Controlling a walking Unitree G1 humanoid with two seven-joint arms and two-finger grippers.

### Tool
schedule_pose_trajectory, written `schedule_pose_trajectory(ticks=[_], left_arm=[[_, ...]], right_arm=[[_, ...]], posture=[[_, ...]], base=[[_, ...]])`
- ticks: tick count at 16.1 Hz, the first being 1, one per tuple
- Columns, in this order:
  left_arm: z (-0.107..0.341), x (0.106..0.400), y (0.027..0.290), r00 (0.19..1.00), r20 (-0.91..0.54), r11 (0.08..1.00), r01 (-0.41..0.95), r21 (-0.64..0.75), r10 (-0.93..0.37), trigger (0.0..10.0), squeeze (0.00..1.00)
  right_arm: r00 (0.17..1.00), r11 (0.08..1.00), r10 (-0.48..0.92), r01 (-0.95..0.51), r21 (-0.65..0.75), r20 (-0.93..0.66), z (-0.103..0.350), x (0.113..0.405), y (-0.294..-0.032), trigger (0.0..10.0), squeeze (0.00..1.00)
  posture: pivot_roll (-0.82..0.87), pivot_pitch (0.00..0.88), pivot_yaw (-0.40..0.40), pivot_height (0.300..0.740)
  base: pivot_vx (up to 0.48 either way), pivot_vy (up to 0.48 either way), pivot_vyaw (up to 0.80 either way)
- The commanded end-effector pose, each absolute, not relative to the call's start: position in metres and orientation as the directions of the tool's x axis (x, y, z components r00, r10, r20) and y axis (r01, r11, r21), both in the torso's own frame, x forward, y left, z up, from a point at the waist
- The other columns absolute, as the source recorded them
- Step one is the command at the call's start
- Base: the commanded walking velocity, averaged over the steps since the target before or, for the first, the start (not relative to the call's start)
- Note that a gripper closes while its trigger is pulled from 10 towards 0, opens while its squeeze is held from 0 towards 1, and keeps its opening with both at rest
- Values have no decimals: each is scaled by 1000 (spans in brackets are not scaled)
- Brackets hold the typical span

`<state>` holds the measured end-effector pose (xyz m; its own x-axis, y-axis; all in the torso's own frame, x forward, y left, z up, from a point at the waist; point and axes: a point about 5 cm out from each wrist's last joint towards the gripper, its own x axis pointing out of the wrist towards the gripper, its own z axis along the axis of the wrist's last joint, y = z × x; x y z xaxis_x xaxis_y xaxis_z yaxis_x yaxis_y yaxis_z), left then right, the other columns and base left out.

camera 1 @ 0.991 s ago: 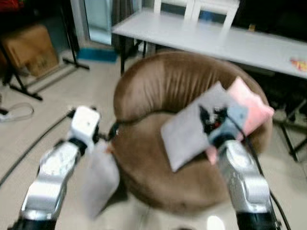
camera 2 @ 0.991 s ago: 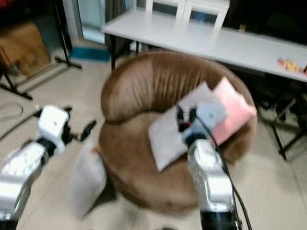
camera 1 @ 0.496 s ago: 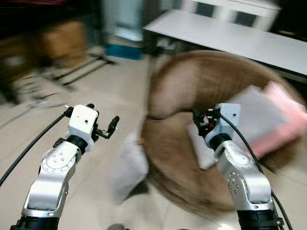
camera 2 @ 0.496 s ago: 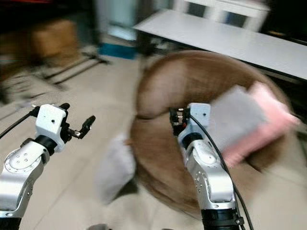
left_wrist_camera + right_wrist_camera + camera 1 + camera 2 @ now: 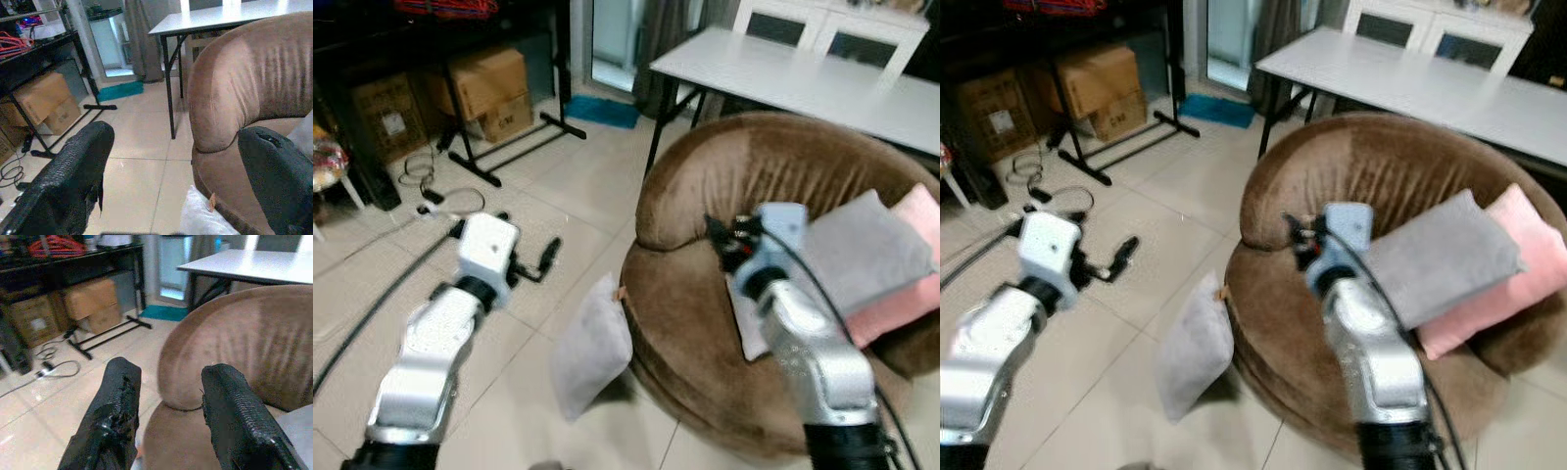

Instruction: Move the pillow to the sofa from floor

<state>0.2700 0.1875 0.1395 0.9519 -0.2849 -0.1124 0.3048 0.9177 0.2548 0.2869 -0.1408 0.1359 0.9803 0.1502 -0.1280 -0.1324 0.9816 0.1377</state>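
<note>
Tiled floor (image 5: 558, 186) underfoot, pale and glossy. Far off to the left of the left claw (image 5: 546, 262), cardboard boxes (image 5: 489, 88) under a dark rack, with a black stand (image 5: 499, 157) and a loose cable (image 5: 440, 201) on the tiles nearer by. Left claw raised above the floor, fingers spread wide and holding nothing. Just below and to the right of that claw, a grey pillow (image 5: 592, 348) standing on edge on the floor, leaning against the front of the sofa (image 5: 734, 196); in the left wrist view, its white corner (image 5: 205, 218) between the two black fingers (image 5: 73, 166), low down. Right of the left claw, the round brown sofa with its curved back. Right claw (image 5: 720, 235) held over the seat of the sofa, well short of the inner back wall, fingers (image 5: 117, 406) parted moderately and empty; in the right wrist view the brown backrest (image 5: 234, 342) straight ahead between them. To the right of the right claw, a second grey cushion (image 5: 862, 259) lying on the seat, and beyond it a pink cushion (image 5: 911, 284) against the far arm. Behind the sofa, past both claws, a long white worktop (image 5: 783, 73) on black legs.
</note>
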Motion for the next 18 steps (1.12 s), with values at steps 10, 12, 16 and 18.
schedule_pose_trajectory(ticks=[10, 12, 16, 18], left_arm=[[143, 272, 188, 950, -114, 910, 311, 275, -291, 10000, 0], [143, 271, 187, 948, -115, 907, 316, 279, -296, 10000, 0], [140, 268, 185, 944, -125, 902, 330, 278, -307, 10000, 0], [140, 266, 185, 943, -125, 899, 332, 286, -309, 10000, 0]], right_arm=[[986, 983, 130, -115, 142, -102, 144, 290, -143, 10000, 0], [979, 982, 172, -162, 102, -107, 143, 288, -140, 10000, 0], [972, 980, 187, -174, 95, -140, 137, 284, -147, 10000, 0], [971, 978, 196, -183, 104, -134, 137, 281, -149, 10000, 0]], posture=[[-47, 0, -76, 740], [-46, 0, -77, 740], [-49, 0, -77, 740], [-52, 0, -77, 740]], base=[[295, 0, 318], [292, 0, 0], [283, 0, 0], [124, 0, 0]])
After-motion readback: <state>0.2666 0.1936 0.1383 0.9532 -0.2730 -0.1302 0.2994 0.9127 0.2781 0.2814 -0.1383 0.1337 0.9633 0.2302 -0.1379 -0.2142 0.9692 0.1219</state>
